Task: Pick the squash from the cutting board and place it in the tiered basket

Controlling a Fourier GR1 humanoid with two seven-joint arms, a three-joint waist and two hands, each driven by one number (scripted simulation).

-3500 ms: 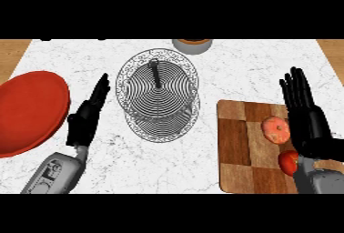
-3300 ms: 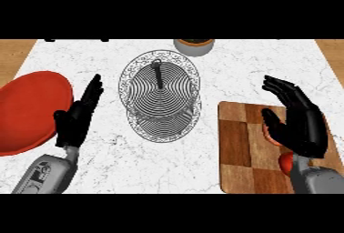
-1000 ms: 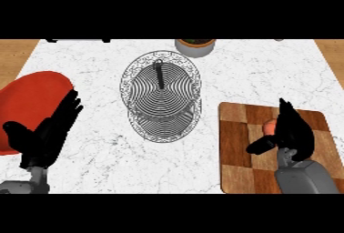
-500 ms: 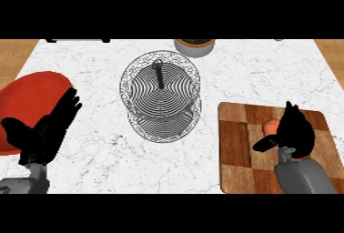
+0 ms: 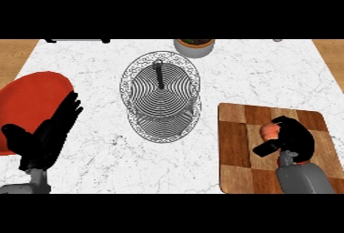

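Note:
The squash [image 5: 269, 130] is an orange-pink shape on the wooden cutting board [image 5: 239, 150] at the right, and only its left part shows. My right hand [image 5: 293, 140] lies over it with fingers curled round its top and the thumb below it, hiding the rest. The wire tiered basket [image 5: 161, 96] stands at the counter's middle, to the left of the board, with nothing in it. My left hand [image 5: 46, 136] rests open at the lower left, fingers up, overlapping the red plate's edge.
A large red plate [image 5: 33, 98] lies at the left edge of the marble counter. A grey pot [image 5: 194, 46] stands at the back, just behind the basket. A strip of bare counter separates basket and board.
My right hand's fingers, straight and raised half a second ago, have curled down round the squash. The left hand has stayed open in the same place.

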